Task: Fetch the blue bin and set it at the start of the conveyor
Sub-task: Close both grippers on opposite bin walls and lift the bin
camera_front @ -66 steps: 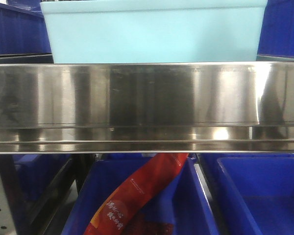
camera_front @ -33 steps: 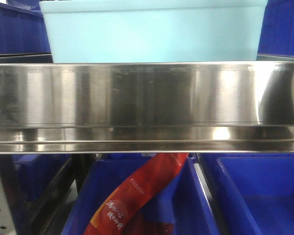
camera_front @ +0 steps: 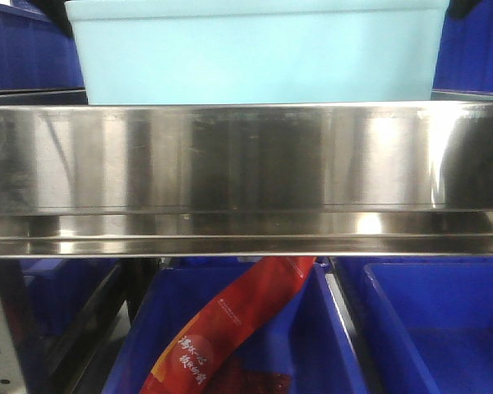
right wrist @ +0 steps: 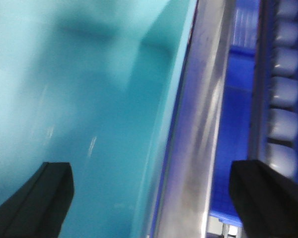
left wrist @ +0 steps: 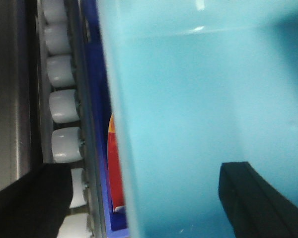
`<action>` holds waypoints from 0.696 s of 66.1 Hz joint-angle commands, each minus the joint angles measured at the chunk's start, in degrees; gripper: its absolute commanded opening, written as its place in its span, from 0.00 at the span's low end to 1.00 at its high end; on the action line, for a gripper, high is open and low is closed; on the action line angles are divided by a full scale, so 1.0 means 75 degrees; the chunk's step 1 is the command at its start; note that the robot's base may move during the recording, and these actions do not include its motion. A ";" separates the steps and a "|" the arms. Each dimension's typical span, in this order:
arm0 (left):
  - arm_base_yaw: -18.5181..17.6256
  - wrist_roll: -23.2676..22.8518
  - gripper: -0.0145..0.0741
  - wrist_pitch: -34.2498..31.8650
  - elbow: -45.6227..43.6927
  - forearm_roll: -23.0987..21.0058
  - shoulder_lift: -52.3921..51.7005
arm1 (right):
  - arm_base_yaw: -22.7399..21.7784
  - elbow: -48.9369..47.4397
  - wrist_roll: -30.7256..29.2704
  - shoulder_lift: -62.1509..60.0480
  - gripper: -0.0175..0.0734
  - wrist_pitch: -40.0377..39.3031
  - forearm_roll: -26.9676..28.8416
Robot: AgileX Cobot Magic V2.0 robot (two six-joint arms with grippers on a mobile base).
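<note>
Turquoise smooth-walled blue bin | above glossy stainless rail

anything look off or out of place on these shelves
One thing: the red packet lies slanted across the dark blue crate on the lower level, and its upper end disappears behind the steel rail. The blue bin above sits level and looks intact.

Warehouse: steel shelving, blue crates
</note>
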 commanded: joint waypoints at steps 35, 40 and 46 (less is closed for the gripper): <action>0.0061 -0.0056 0.04 -0.0044 -0.0423 -0.0088 0.0272 | -0.0012 -0.0092 0.0032 0.0335 0.02 -0.0517 -0.0106; 0.0061 -0.0056 0.04 0.0081 -0.0638 -0.0088 0.0220 | -0.0012 -0.0092 0.0032 0.0249 0.02 -0.0499 -0.0106; 0.0047 -0.0056 0.04 0.0396 -0.0945 -0.0088 0.0126 | -0.0012 -0.0092 0.0032 0.0021 0.02 -0.0453 -0.0106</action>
